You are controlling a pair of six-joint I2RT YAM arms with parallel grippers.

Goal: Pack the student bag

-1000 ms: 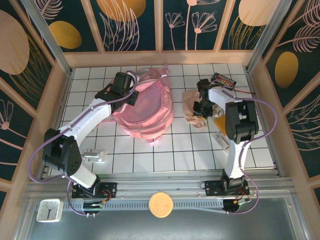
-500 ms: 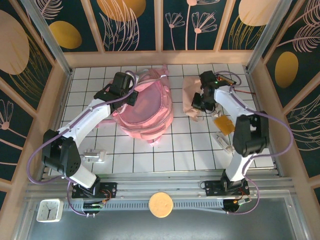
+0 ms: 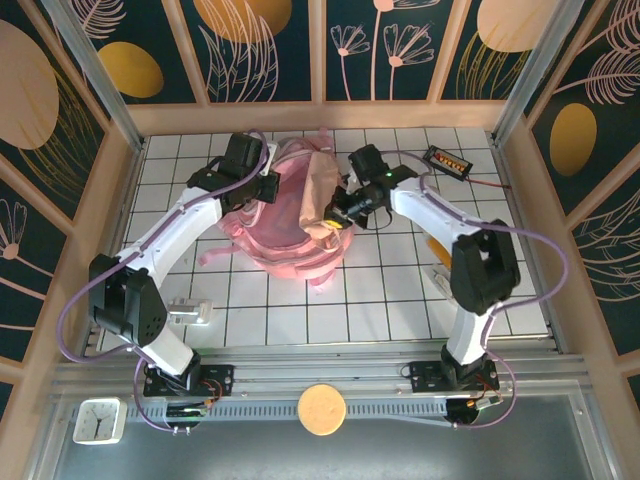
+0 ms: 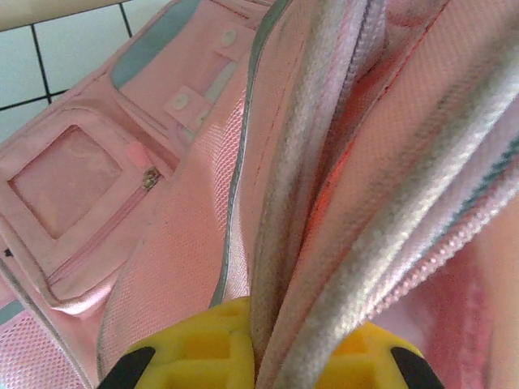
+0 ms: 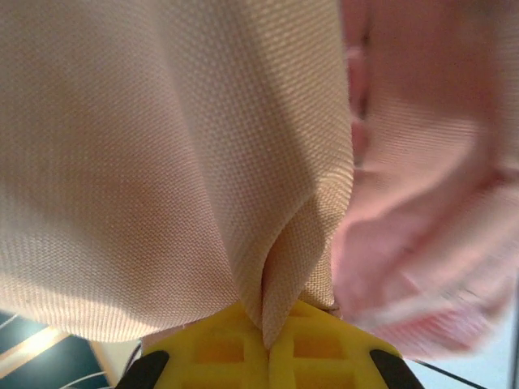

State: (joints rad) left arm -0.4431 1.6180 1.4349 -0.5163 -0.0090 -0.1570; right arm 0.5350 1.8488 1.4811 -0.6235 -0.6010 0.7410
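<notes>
While the left gripper (image 3: 262, 183) kept the zip edge of the student bag (image 3: 285, 235) pinched and raised, the right gripper (image 3: 338, 212), clamped on the beige pouch (image 3: 320, 185), had come over from the right side of the table (image 3: 400, 300). The pouch hung above the bag's mouth, so we judged the drop near. The bag lay toward the far edge, left of middle. White tiles covered the table; dark leaf-painted panels (image 3: 270, 50) walled it.

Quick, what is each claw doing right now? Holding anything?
Left gripper: closed, pinching the zipper edge of the student bag.
Right gripper: closed on a fold of the beige pouch.
</notes>
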